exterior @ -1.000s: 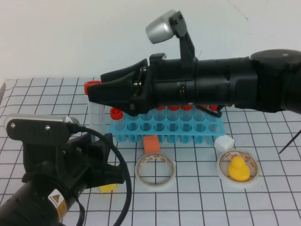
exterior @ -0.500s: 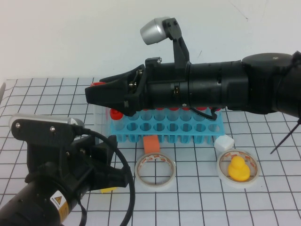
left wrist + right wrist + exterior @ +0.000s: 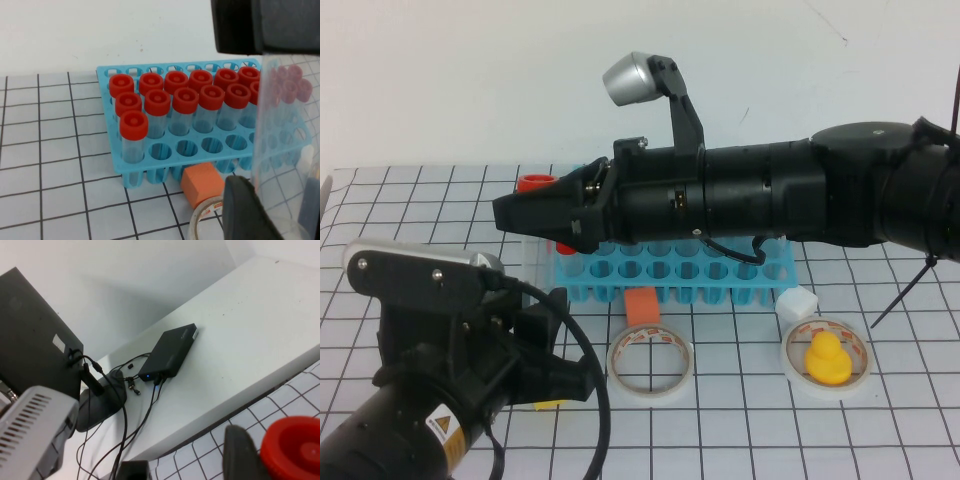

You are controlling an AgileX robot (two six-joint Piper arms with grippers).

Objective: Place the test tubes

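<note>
Shifted since a second earlier: the right arm slid further left across the rack, and its jaw gap was narrowing.

1. Right gripper: reached in from the right, level above the table, to the far-left corner of the rack. It sat around the red-capped tube, whose cap showed just above it. Whether the grasp had closed could not be told.
2. Red-capped tube: held upright in the air just left of the blue rack, its lower end in the left gripper.
3. Blue rack: centre of the gridded table. The stored tubes filled its middle rows; the near sockets lay vacant, the likely targets.
4. Left gripper: near left, low, aimed at the rack and clenched on the red-capped tube that stood between its jaws, apparently handing it over to the right gripper.
5. Orange cube: touching the rack's near edge.
6. Tape ring: near the cube, vacant.
7. Second tape ring: to the right, enclosing a yellow duck.
8. White block: at the rack's near-right corner.
</note>
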